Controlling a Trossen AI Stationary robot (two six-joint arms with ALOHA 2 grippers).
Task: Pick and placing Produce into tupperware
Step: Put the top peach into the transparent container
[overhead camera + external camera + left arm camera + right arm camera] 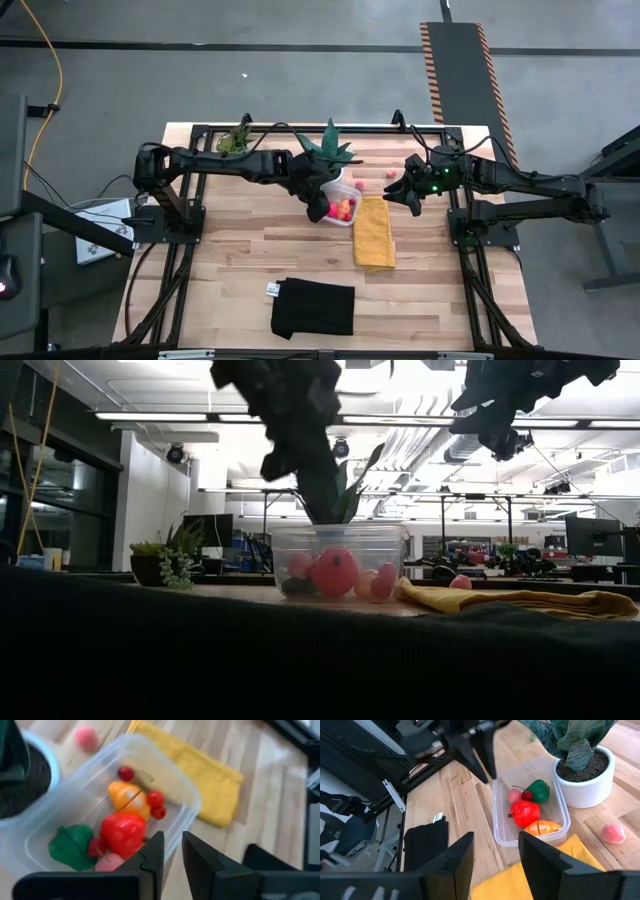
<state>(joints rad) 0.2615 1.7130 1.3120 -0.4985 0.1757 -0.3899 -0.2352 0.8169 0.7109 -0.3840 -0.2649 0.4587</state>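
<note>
While the left end effector [319,212] is hanging just above the near-left corner of the tupperware [343,208], its fingers [153,857] are standing slightly apart with nothing between them. The clear box is sitting on the wooden bench [240,250], just beside the white plant pot [585,782] and touching the yellow cloth [374,232] on its right. Inside it a big red piece [123,833], an orange one [131,801], a green one [70,846] and some small red ones are lying together. A pink piece [613,833] is resting on the bench beyond the cloth. The right end effector [411,200] is hovering right of the box, fingers [460,857] apart and, as far as I can tell, empty. A black cloth [314,308] is lying near.
</note>
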